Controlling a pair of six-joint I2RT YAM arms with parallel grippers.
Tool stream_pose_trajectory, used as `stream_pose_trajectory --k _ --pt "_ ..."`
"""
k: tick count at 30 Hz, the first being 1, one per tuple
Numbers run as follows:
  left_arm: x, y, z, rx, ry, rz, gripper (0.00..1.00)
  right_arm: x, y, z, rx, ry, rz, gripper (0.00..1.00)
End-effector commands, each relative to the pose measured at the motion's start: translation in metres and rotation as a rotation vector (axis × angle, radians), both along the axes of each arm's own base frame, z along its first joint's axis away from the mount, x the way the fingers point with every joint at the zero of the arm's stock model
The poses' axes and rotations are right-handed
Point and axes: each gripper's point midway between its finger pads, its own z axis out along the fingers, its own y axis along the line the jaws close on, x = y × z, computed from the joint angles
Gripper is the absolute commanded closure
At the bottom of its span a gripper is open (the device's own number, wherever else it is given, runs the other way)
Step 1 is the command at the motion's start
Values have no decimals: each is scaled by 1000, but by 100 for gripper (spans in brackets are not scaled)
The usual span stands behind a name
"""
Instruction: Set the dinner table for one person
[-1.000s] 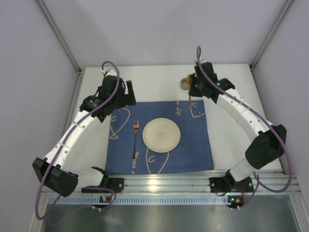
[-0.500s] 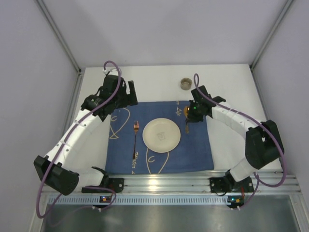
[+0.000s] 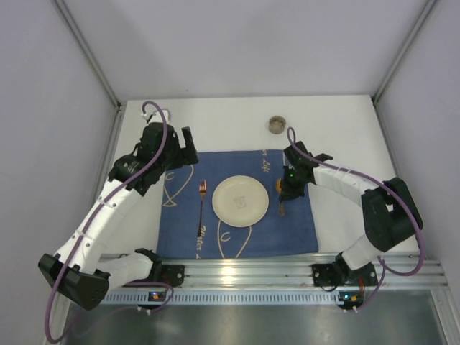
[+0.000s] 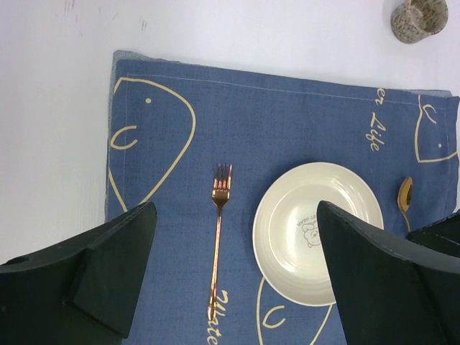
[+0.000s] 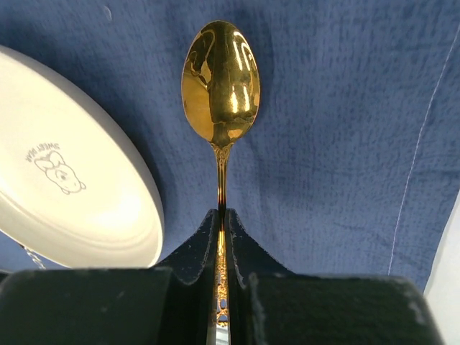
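Now that your right gripper (image 5: pixel 221 215) has swung in from beside the cup within the last 1 second, it pinches the gold spoon (image 5: pixel 221 83) by its handle, jaws nearly closed, low over the blue cloth (image 5: pixel 330 144) just right of the plate (image 5: pixel 72 180). Releasing it looks next. Farther off, the left gripper (image 3: pixel 183 147) hangs wide open and empty. The cup (image 3: pixel 277 124) stands on the bare dinner table (image 3: pixel 223 118).

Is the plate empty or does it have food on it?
Empty. The plate shows only its bare cream surface and a small printed picture, no food.
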Motion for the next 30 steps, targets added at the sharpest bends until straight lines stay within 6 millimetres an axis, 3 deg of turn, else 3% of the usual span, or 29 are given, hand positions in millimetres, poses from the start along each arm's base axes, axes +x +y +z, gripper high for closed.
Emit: stream_pose_trajectory --k 1,12,14,16,17,19,21,24,28,30 --pt "0 3 3 -21 -26 24 2 -14 5 9 18 12 44 100" --pt "7 0 4 -9 -28 12 1 -37 6 10 30 79 106 97" --pt "8 -1 5 -10 -30 12 1 -37 7 9 34 90 110 82" --pt "9 -1 6 -9 -35 11 2 -38 12 10 47 95 128 72" --pt "10 -1 5 -8 -35 12 1 -39 12 6 44 109 138 60" --pt "10 -1 6 -5 -36 12 1 -38 16 8 58 115 151 51" --pt "11 0 5 5 -32 11 2 -37 17 8 59 124 166 48" --pt "12 2 9 16 -41 16 2 -24 16 25 33 74 180 45" --pt "13 4 10 30 -42 21 1 17 22 66 44 -53 181 41" --pt "14 4 9 34 -38 21 2 38 21 74 66 -76 170 41"
